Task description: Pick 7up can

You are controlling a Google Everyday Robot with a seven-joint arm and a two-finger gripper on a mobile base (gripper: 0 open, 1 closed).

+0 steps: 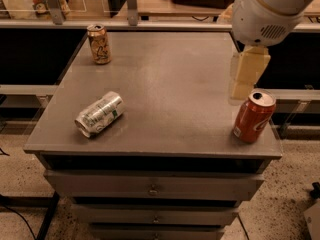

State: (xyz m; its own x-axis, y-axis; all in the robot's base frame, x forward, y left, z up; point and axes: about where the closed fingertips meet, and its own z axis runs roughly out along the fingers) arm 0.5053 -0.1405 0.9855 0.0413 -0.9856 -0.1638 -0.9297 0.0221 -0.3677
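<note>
1. Hovering over the right-hand side of the grey metal bench (170,79) with drawers, the cream-coloured end effector (244,84) is hanging below the robot's rounded white arm housing (265,9). It is wide open. Nothing is showing in its grasp.
2. The silver-white aluminium 7up can (99,114) with green label patches is lying on its side. It is sitting well apart from the end effector, away to the picture's left of it and closer to the bench's front edge.
3. An upright red-orange drink can (254,116) is standing near the end effector, just in front of it, by the bench's front right corner. An upright tan-gold drink can (99,44) is standing well apart from the end effector, far to the picture's left and further back.
4. By my reading, the pick is barely starting: the whole reach across the bench is waiting to be made.
5. Several things could be going wrong from here:
   - A low sweep towards the 7up can could be clipping the red-orange can, which is sitting close to the corner and could be toppling off.
   - Being on its side, the 7up can is free to roll. A one-sided touch could be sending it towards the front edge.
   - Closing along its length rather than across its round body could be letting it slip out.
</note>
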